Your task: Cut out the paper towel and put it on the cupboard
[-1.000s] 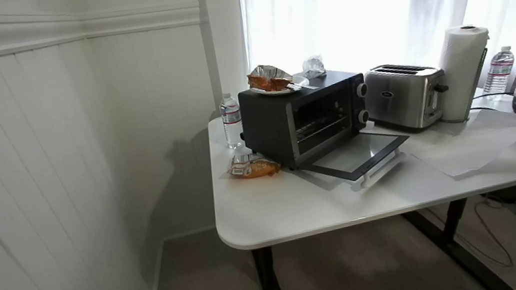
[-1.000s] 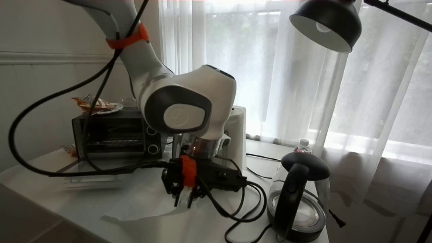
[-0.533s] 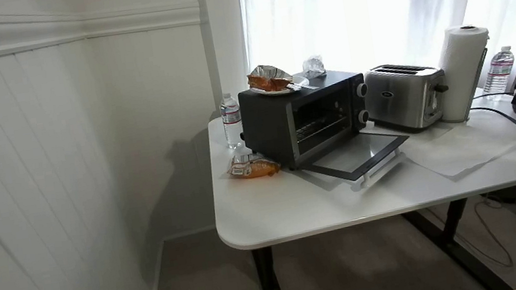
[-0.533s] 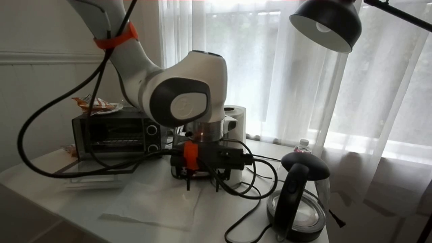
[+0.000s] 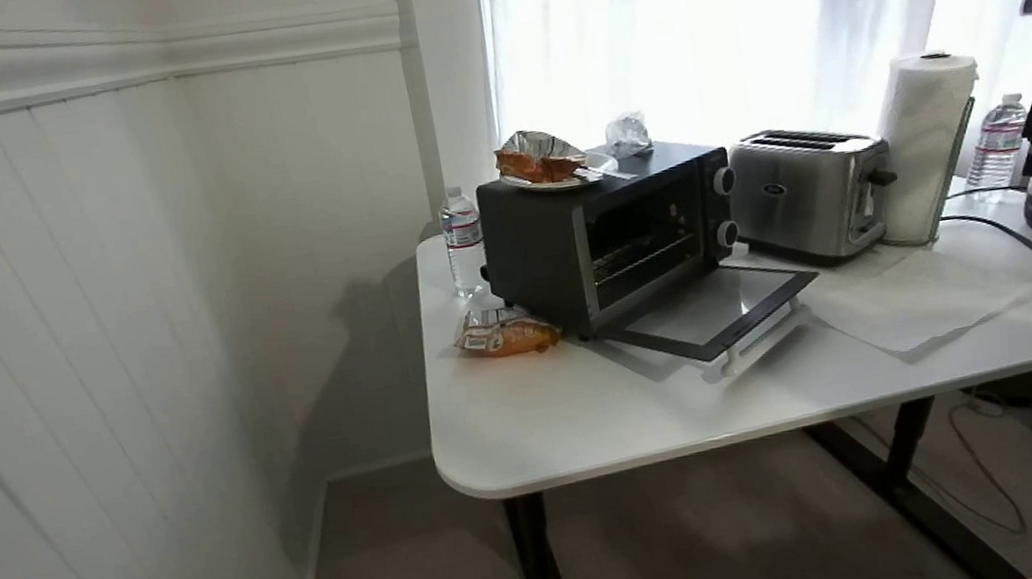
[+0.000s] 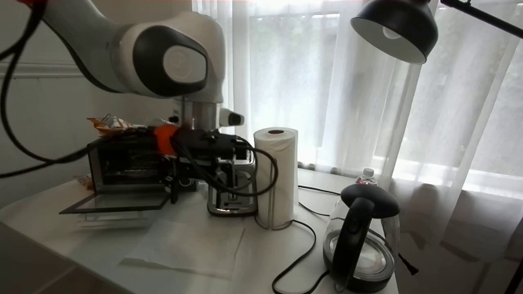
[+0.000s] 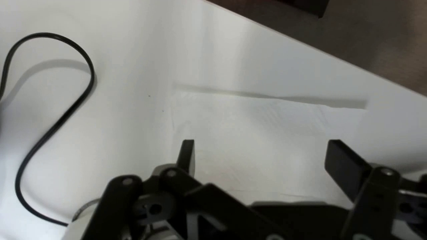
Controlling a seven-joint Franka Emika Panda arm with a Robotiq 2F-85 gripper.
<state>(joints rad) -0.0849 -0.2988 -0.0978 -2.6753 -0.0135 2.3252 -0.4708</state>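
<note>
The paper towel's torn-off sheet (image 6: 188, 245) lies spread flat on the cupboard, the white tabletop (image 5: 594, 410); its edge lifts slightly in the wrist view. The tall white paper towel roll (image 5: 927, 141) stands upright beside the toaster, seen in both exterior views. Above the sheet (image 7: 253, 123), my gripper (image 7: 262, 146) is open, its fingers wide apart with only a view of the sheet between them. In an exterior view the gripper (image 6: 204, 188) hangs in front of the toaster and oven, well above the tabletop. Part of the arm is cut off by the frame edge.
A black toaster oven (image 5: 530, 247) has its glass door (image 5: 710, 308) down over the table. The silver toaster (image 5: 805, 188) sits between oven and roll. A glass kettle (image 6: 359, 245), its black cord (image 6: 302, 257), a water bottle (image 5: 998, 141) and an overhead lamp (image 6: 396, 30) are nearby.
One second ago the gripper was partly open around the sheet; it has since opened fully, and the sheet settled flat. The arm has risen and shifted towards the oven.
</note>
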